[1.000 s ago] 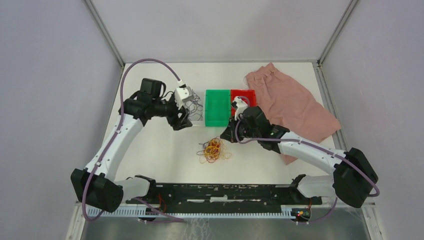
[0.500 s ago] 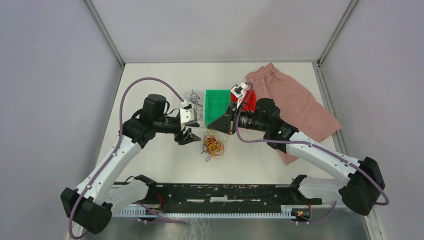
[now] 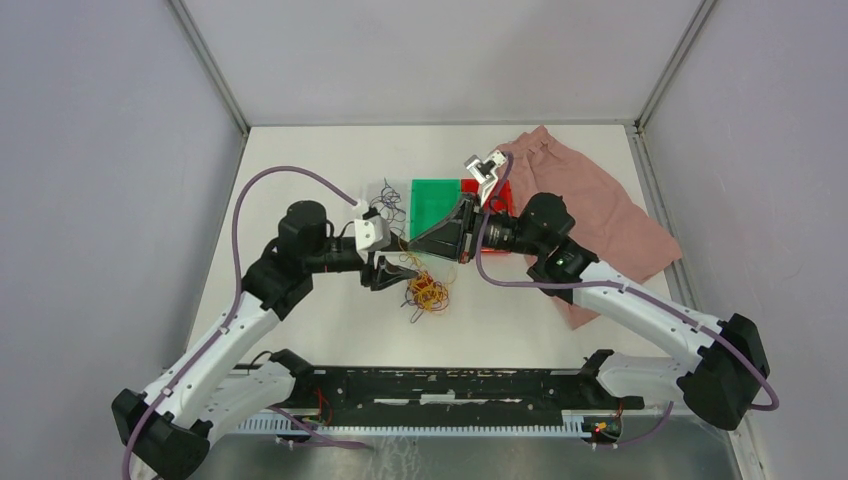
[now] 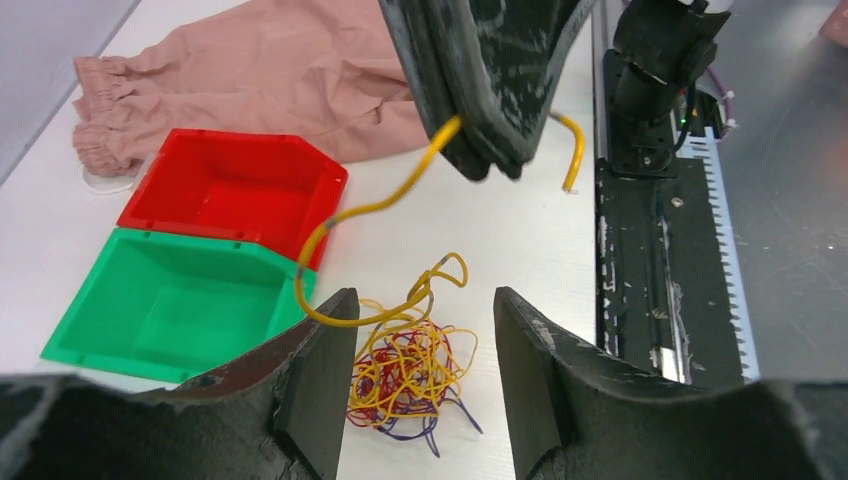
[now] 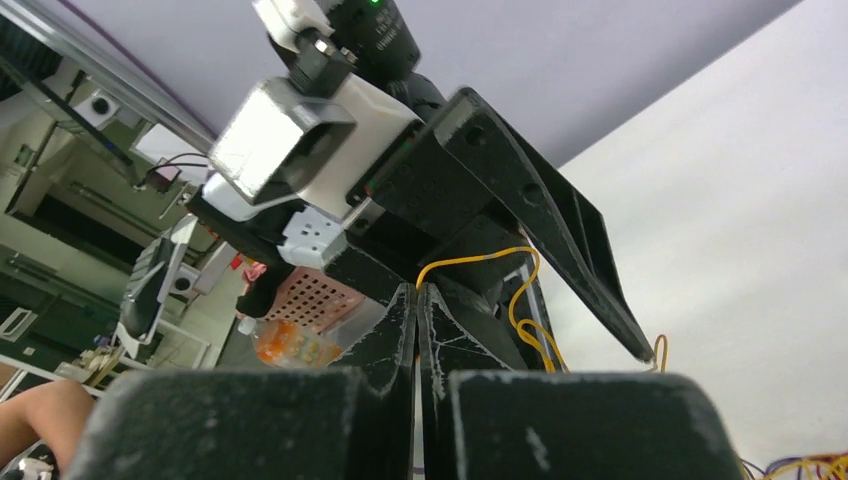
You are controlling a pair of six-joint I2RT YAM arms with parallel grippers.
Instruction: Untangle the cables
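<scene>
Right hand (image 3: 418, 243) first: its fingers (image 5: 398, 330) are pressed tight together, clamped on a yellow cable (image 4: 372, 208). A short yellow end pokes out on one side of the grip. On the other side the strand drops away in a long loose curve, bends back on itself and runs down into the heap. The hand hangs above the desk (image 3: 320, 310), tips pointing towards the left arm.

Left hand (image 4: 420, 300) now: fingers (image 4: 322, 365) spread wide, nothing held. From its wrist camera the heap of cables (image 4: 408, 375) sits on the desk right in the gap between them. It is a loose knot of yellow, red and dark purple loops, yellow on top. From above, this hand (image 3: 385, 272) hangs well above the desk, just left of the heap (image 3: 428, 290), facing the right hand across it. Whether it touches the strands, I can't tell.

Moving outward, the green bin (image 3: 433, 205) and the red bin (image 3: 503, 195) stand side by side, walls touching, just past the heap. A few dark strands (image 3: 385, 203) lie at the green bin's left side. Beyond the red bin and off to the right, a pink cloth (image 3: 590, 210) lies spread on the desk, and the right arm reaches in over its near edge.
</scene>
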